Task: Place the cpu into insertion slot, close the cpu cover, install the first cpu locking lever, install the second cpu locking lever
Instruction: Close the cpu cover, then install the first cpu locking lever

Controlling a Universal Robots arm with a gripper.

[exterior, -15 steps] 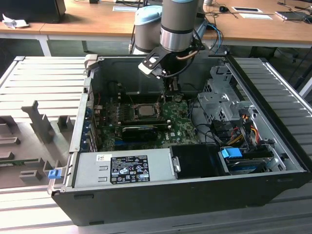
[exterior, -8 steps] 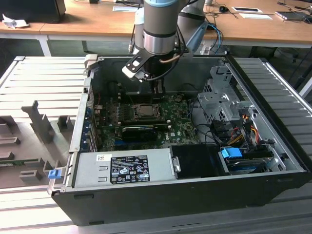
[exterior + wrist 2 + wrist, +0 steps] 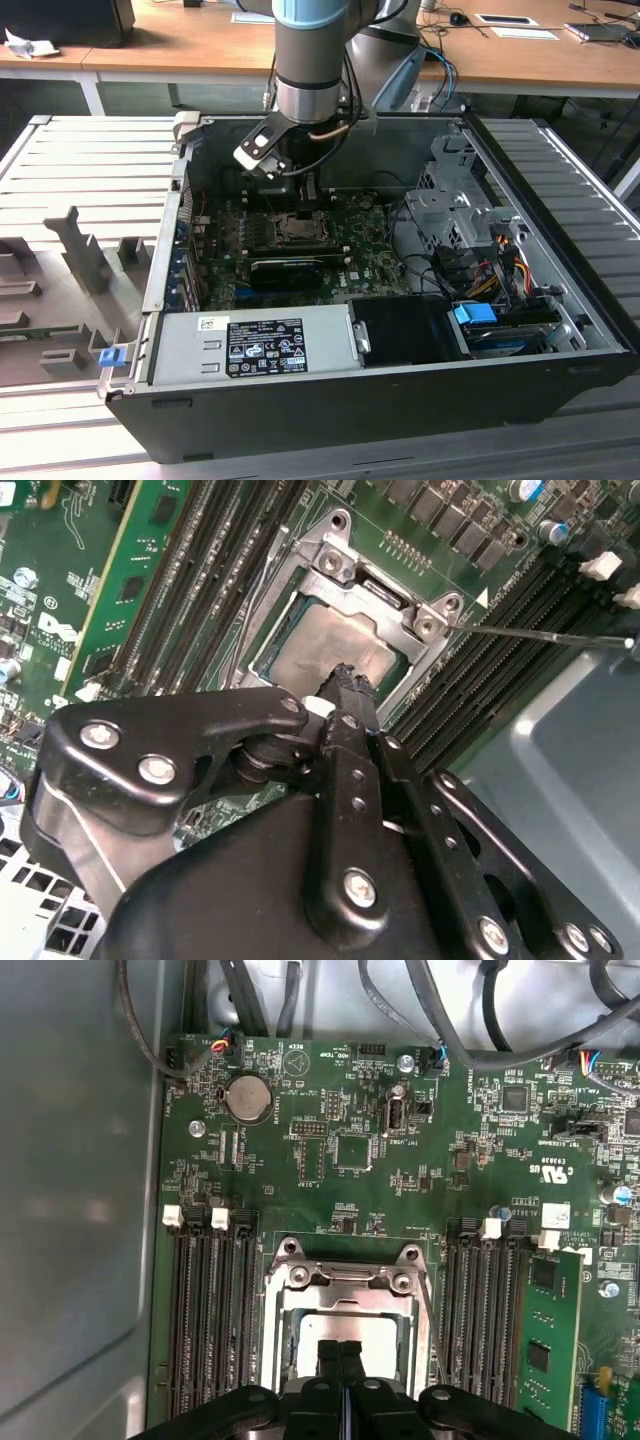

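Note:
The cpu (image 3: 320, 645) lies flat in the insertion slot (image 3: 345, 1330), its pale face showing through the window of the cpu cover (image 3: 335, 560). The cover is down over the slot on the green board. My gripper (image 3: 345, 680) is shut, its two black fingertips (image 3: 340, 1352) pressed together with nothing between them, right over the near edge of the chip. I cannot tell whether they touch it. One thin wire locking lever (image 3: 540, 635) sticks out sideways from the socket corner. In the exterior view the gripper (image 3: 290, 198) hangs just above the socket (image 3: 300, 228).
Black memory slots (image 3: 210, 1310) flank the socket on both sides. A green card (image 3: 545, 1340) stands beside one bank. Cables (image 3: 420, 1010) run along the case wall. The power supply (image 3: 250, 345) and drive cage (image 3: 455, 210) bound the open computer case.

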